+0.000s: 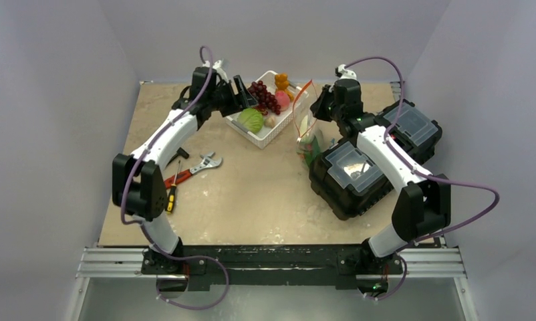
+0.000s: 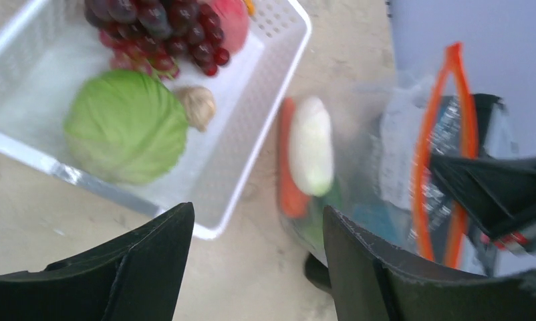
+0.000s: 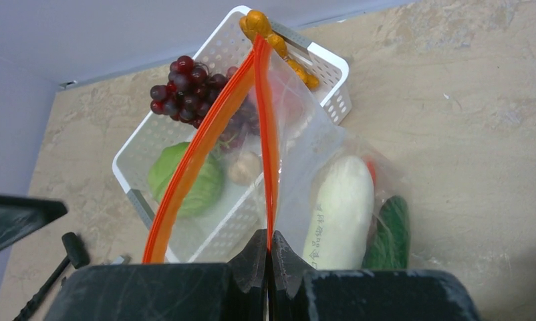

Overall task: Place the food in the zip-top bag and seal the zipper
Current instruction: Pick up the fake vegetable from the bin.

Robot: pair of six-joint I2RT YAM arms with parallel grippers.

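The zip-top bag [image 1: 304,130] stands between the white basket [image 1: 269,137] and the black cases, its mouth open. My right gripper [image 3: 269,242] is shut on one side of the red-orange zipper [image 3: 266,134], while the other side [image 3: 188,177] bows away. Inside the bag lie the white oval piece [image 3: 342,214], the cucumber [image 3: 389,234] and the carrot [image 2: 289,180]. In the basket sit the cabbage [image 2: 126,127], dark grapes [image 2: 158,27], a peach [image 2: 233,20] and a small beige piece [image 2: 197,105]. My left gripper [image 2: 257,224] hangs open and empty over the basket's left edge.
Two black cases with clear lids [image 1: 355,174] [image 1: 412,127] stand at the right, close beside the bag. A wrench [image 1: 205,162], a screwdriver and a hammer lie at the left by the left arm. An orange toy [image 1: 281,81] sits at the basket's far corner.
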